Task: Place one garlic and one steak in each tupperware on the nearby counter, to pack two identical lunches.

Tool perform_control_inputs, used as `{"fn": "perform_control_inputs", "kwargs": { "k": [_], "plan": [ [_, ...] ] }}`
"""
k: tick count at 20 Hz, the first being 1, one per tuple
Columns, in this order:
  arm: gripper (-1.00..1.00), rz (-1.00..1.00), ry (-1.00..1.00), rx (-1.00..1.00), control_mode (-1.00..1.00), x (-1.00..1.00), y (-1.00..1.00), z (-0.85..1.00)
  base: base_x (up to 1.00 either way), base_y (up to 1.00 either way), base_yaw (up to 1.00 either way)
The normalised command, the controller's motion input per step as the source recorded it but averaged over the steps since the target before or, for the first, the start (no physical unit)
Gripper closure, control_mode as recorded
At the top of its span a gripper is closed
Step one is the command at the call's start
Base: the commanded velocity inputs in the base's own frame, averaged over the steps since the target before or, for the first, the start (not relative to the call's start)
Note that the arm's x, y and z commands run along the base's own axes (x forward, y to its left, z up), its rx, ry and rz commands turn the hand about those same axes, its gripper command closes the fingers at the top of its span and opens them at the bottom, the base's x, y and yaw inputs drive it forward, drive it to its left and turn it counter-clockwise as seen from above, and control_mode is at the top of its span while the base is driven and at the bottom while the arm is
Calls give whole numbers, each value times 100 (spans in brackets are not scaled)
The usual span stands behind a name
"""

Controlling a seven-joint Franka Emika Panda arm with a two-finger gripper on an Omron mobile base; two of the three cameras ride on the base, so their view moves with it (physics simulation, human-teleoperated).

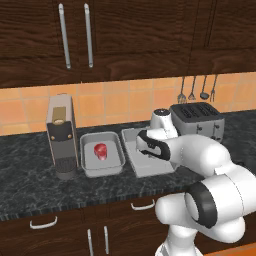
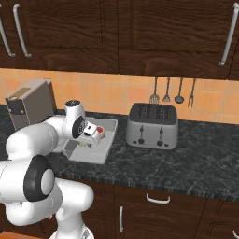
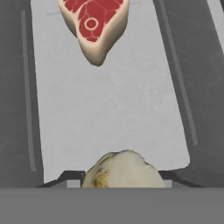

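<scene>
garlic (image 3: pixel 122 169) clenched in gripper (image 3: pixel 119 178) above tupperware (image 3: pixel 109 113) holding steak (image 3: pixel 94 26); left base view: second steak (image 1: pixel 101 150).

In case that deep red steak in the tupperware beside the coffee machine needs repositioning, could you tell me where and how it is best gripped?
Grip the red steak across its rounded middle, coming straight down from above. It is a compact lump lying alone on the floor of the left tupperware, with bare floor all round, so fingers should fit on either side; the flared walls and the coffee machine alongside block a sideways approach.
</scene>
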Motion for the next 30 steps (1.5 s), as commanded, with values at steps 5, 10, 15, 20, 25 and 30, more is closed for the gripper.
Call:
{"fn": "perform_control_inputs", "kwargs": {
  "k": [5,10,15,20,25,30],
  "plan": [
    [100,0,14,0,-100,73,3,-51,0,0,0],
    [100,0,7,0,-100,68,13,-61,0,0,0],
    [-100,0,1,0,-100,26,1,-25,0,0,0],
    [-100,0,-15,-2,-100,-35,10,44,0,0,0],
    [-100,-2,-9,0,-100,-42,-1,7,0,0,0],
    [-100,-3,-31,0,-100,-100,-26,47,0,0,0]
  ]
}}
